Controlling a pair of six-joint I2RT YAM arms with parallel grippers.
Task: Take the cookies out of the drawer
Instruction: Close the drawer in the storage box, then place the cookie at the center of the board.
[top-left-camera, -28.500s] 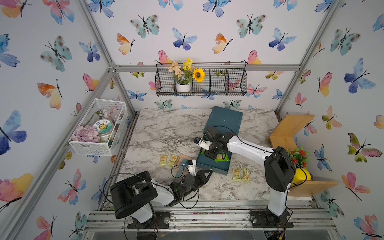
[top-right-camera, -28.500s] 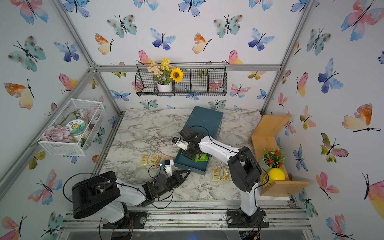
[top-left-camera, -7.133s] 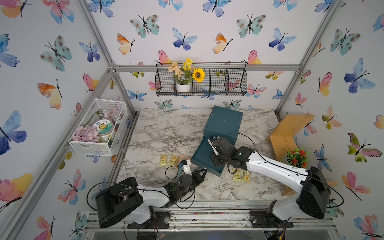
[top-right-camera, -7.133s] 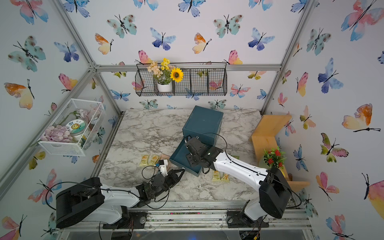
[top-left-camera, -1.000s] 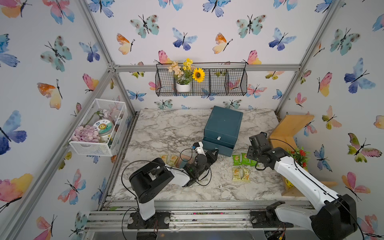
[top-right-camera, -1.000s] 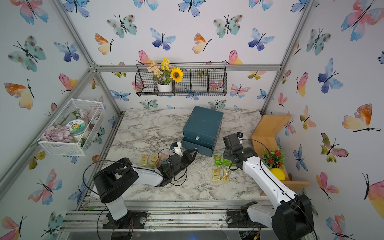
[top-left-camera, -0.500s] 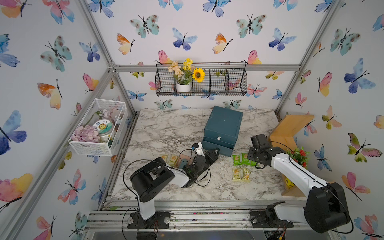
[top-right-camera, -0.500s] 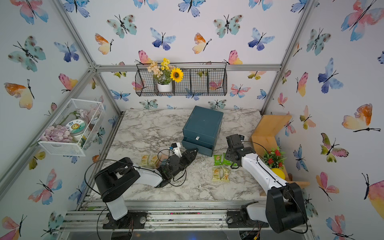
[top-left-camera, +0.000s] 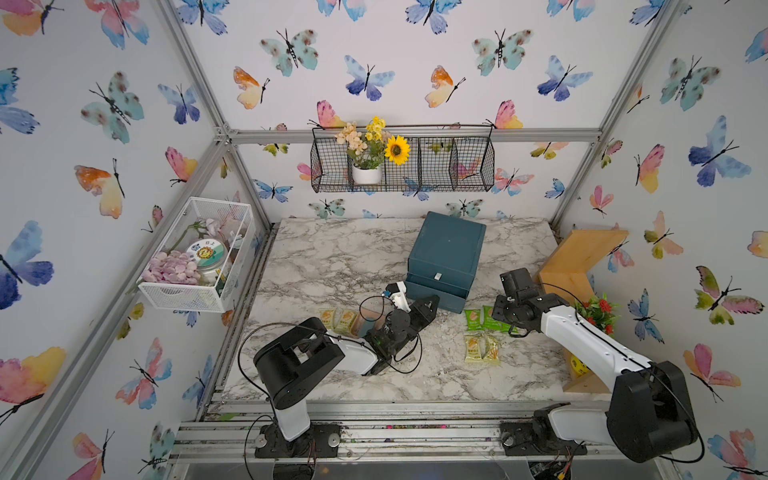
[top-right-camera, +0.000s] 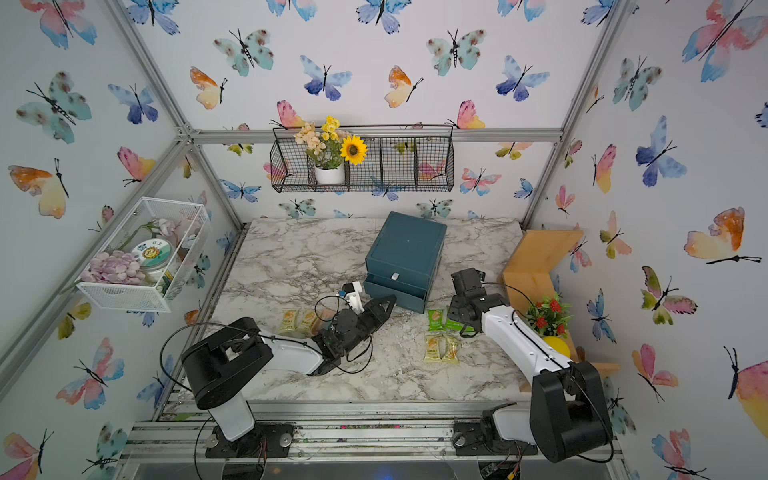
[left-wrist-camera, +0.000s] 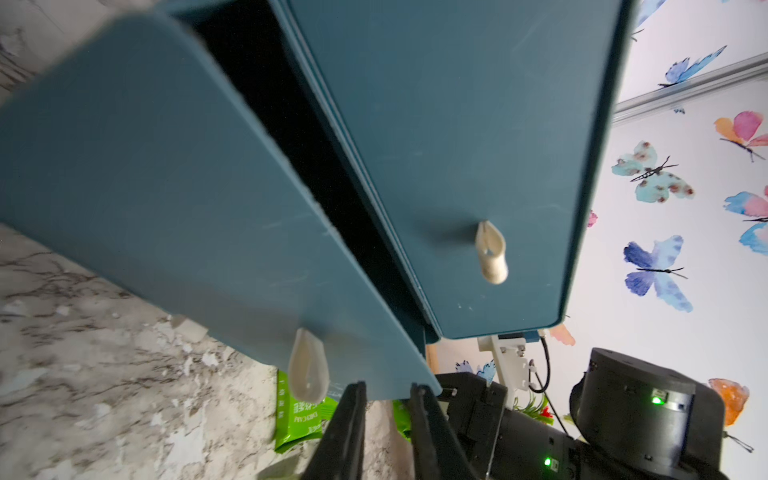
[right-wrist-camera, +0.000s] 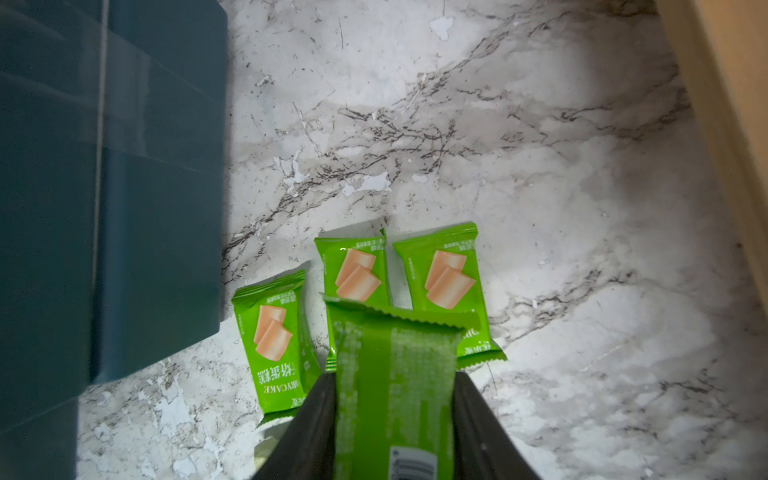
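The teal drawer cabinet (top-left-camera: 446, 249) stands mid-table, its lower drawer (left-wrist-camera: 145, 187) a little way out and dark inside. My left gripper (left-wrist-camera: 387, 386) sits at that drawer front's bottom corner, beside its pale handle tab (left-wrist-camera: 308, 365). Its jaws stand a narrow gap apart with nothing between them. My right gripper (right-wrist-camera: 394, 376) is shut on a green cookie packet (right-wrist-camera: 390, 353), just above three green packets (right-wrist-camera: 440, 274) lying right of the cabinet. Two yellow packets (top-left-camera: 482, 349) lie nearer the front. Two more yellow ones (top-right-camera: 298, 322) lie by my left arm.
A wooden shelf (top-left-camera: 582, 257) with a red-flowered plant (top-left-camera: 598, 311) and a yellow ball (top-left-camera: 579, 365) borders the table's right edge. A peach thing (top-left-camera: 359, 326) lies half hidden behind my left wrist. A white wire basket (top-left-camera: 195, 257) hangs on the left wall.
My right arm's elbow has folded back toward its base while the wrist moved from the cabinet to over the green packets. The left gripper stays at the drawer front. The drawer has moved further in.
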